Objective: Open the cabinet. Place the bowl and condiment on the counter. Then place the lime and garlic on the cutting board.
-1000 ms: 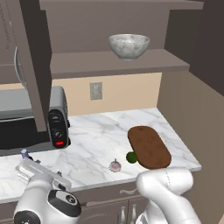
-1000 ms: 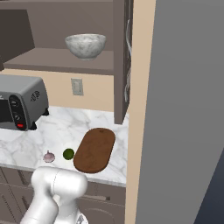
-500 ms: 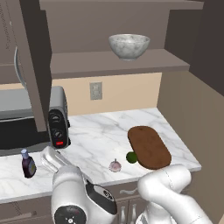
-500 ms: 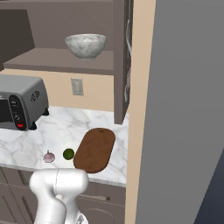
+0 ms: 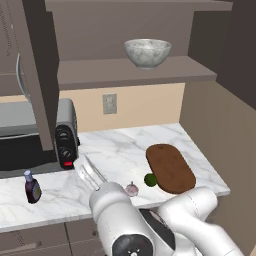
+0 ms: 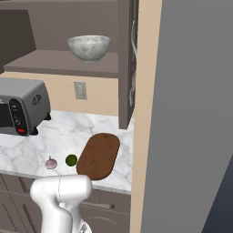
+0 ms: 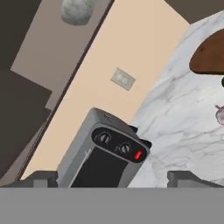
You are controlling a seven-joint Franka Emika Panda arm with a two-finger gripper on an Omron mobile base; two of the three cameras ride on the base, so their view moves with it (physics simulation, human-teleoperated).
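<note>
While the cabinet stands open and the condiment sits on the counter at nine o'clock, bowl remains shelved at twelve; lime, garlic lie beside the cutting board; gripper spread, empty

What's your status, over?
Gripper open, empty. Bottle down on the counter; bowl on the cabinet shelf. Toaster oven close ahead.

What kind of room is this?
It looks like a kitchen. There's a toaster oven on a marble counter, a cutting board, and a bowl on a cabinet shelf.
</note>
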